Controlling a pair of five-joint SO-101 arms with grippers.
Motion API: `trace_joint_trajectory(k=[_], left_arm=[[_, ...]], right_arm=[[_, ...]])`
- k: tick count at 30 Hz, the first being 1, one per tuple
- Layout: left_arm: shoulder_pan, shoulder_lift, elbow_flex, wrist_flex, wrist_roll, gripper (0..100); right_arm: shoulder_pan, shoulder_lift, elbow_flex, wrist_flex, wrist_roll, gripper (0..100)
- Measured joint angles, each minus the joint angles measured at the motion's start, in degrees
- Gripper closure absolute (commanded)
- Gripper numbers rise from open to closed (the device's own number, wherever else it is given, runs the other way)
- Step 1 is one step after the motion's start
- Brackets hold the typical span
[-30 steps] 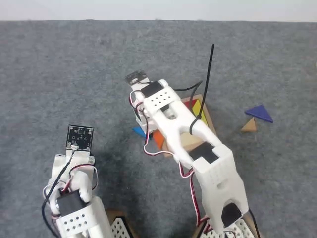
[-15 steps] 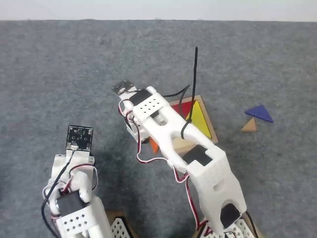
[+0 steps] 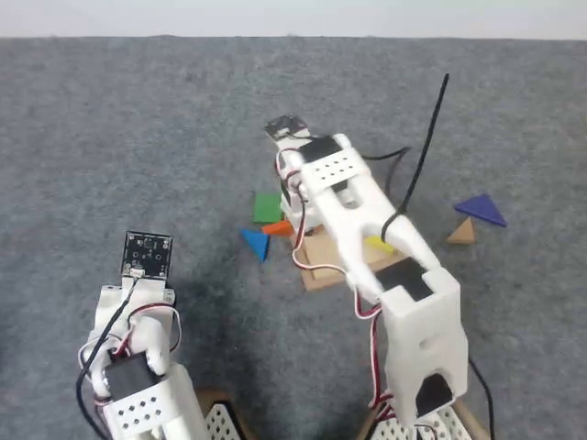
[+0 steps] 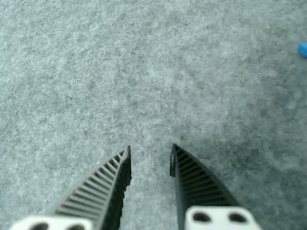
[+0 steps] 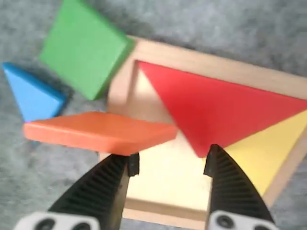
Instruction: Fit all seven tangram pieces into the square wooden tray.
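While my right gripper [image 5: 171, 158] hangs with jaws apart above the wooden tray [image 5: 158, 187] holding the red triangle [image 5: 211, 108] and yellow triangle [image 5: 259, 158], the orange piece [image 5: 100, 133] lies across its rim; my left gripper [image 4: 150, 149] gapes over grey carpet [image 4: 144, 72]

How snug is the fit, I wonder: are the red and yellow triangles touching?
Touching: the right wrist view shows the red triangle and yellow triangle meeting edge to edge.

Grey speckled carpet-like surface [image 3: 138, 119] across the whole work area, pale white strip [image 3: 293, 18] along the far edge
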State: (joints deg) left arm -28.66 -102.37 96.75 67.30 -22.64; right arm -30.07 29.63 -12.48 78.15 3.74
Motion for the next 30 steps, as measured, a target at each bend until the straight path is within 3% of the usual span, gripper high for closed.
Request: trace_joint_trajectory(k=[30], left_arm=[[0.0, 0.0, 0.0, 0.0, 0.0, 87]], right_arm=[[0.62, -4.92, 0.53, -4.84, -1.49, 78.6]])
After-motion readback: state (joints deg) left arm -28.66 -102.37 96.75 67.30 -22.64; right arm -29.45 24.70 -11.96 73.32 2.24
